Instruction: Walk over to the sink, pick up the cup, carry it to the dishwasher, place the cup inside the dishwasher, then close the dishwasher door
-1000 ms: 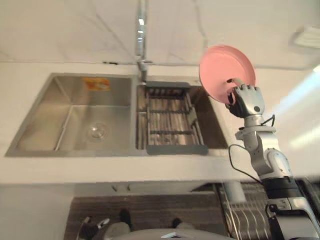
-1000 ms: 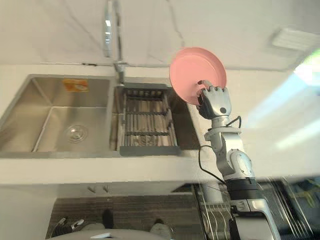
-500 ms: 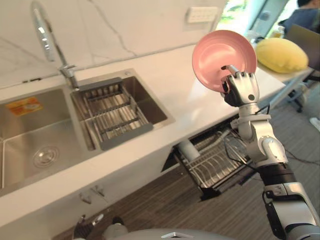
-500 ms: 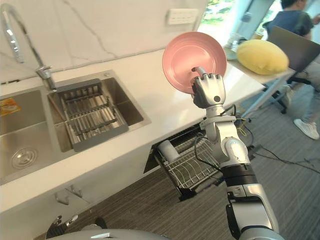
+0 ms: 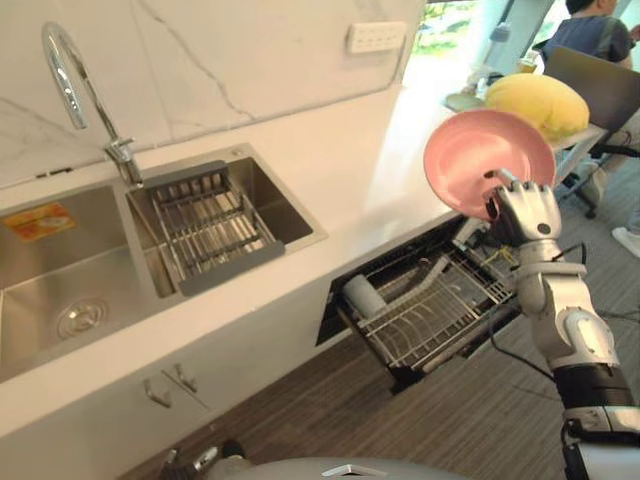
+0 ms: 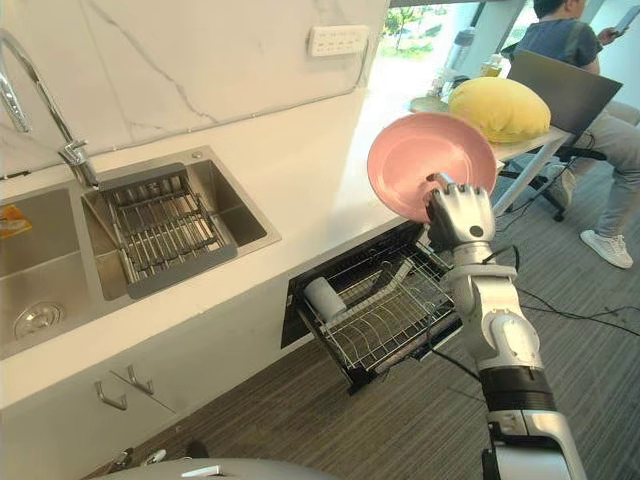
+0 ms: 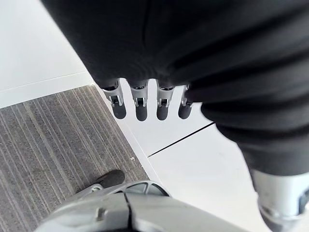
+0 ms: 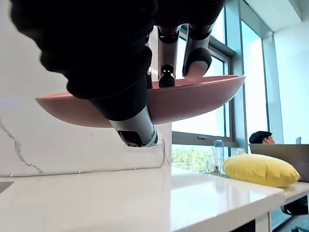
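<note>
The thing held is a pink plate [image 5: 488, 163], not a cup; my right hand [image 5: 525, 210] is shut on its lower rim and holds it tilted in the air. In the right wrist view the fingers [image 8: 195, 60] lie over the plate [image 8: 193, 99] and the thumb presses from below. Plate and hand hang above the right end of the pulled-out dishwasher rack [image 5: 430, 310], under the white counter [image 5: 340, 170]. The double sink [image 5: 60, 290] lies at the left, with a wire drainer [image 5: 205, 225] in its right basin. My left hand [image 7: 140, 104] hangs relaxed over the floor.
A faucet [image 5: 70, 80] rises behind the sink. A pale cylinder [image 5: 362, 295] lies at the rack's left end. To the right, a yellow cushion [image 6: 500, 105] sits on a desk where a person [image 6: 560, 40] is seated. Grey striped floor [image 6: 300, 420] spreads before the cabinets.
The camera has swung right, so the sink slid left and the dishwasher rack came into fuller view. My right hand with the plate has moved right, over the rack.
</note>
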